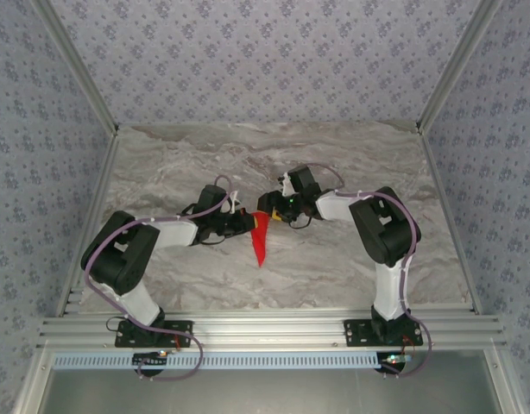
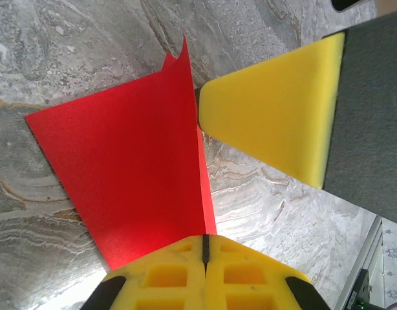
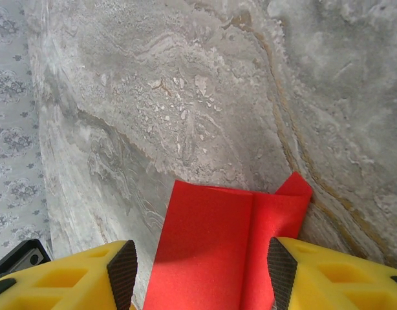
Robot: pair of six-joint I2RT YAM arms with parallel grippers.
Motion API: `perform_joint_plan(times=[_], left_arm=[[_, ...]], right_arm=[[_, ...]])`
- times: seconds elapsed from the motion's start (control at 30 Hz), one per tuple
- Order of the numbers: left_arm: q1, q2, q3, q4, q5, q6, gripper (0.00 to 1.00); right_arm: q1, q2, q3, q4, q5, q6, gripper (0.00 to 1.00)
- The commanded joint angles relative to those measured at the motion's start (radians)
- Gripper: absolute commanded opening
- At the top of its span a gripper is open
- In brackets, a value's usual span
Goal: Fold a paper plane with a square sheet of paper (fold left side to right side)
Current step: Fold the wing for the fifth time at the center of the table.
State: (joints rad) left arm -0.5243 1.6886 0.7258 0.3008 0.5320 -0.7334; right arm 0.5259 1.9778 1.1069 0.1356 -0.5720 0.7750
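Top external view has the red paper (image 1: 261,241) near the middle of the marble table (image 1: 351,155), between the two grippers. It is a slim folded shape, with its wide end up by the fingers and its point aimed toward the arm bases. The left gripper (image 1: 248,224) reaches in from the left and meets the paper's wide end. The right gripper (image 1: 269,210) comes in from the right, just beside the same end, so the two tools nearly face each other. Seen from the left wrist, that arm's yellow fingers (image 2: 179,278) are pressed together with no gap at the seam. They pinch the paper along a raised fold, and one broad red panel spreads to the left of the fold over the table. One yellow finger of the right gripper shows just beside the crease on its other side; whether it touches the paper I cannot tell. Seen from the right wrist, its black-padded fingers (image 3: 124,268) stand spread with the paper between them. A crease runs down the red sheet there, and a small corner sticks up near the right-hand finger. Neither pad is visibly clamped on the sheet.
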Motion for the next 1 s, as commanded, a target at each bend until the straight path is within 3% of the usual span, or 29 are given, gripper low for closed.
perform_joint_plan(times=[0.0,0.37,0.97], left_arm=[[0.011,0.016,0.021,-0.014,0.022,0.034,0.0],[0.041,0.067,0.054,-0.034,0.094,0.115,0.0],[0.073,0.163,0.117,-0.069,0.145,0.195,0.0]], right_arm=[[0.007,0.034,0.035,-0.054,0.004,0.003,0.6],[0.012,0.08,0.114,-0.24,0.069,-0.056,0.62],[0.014,0.09,0.127,-0.29,0.088,-0.091,0.63]])
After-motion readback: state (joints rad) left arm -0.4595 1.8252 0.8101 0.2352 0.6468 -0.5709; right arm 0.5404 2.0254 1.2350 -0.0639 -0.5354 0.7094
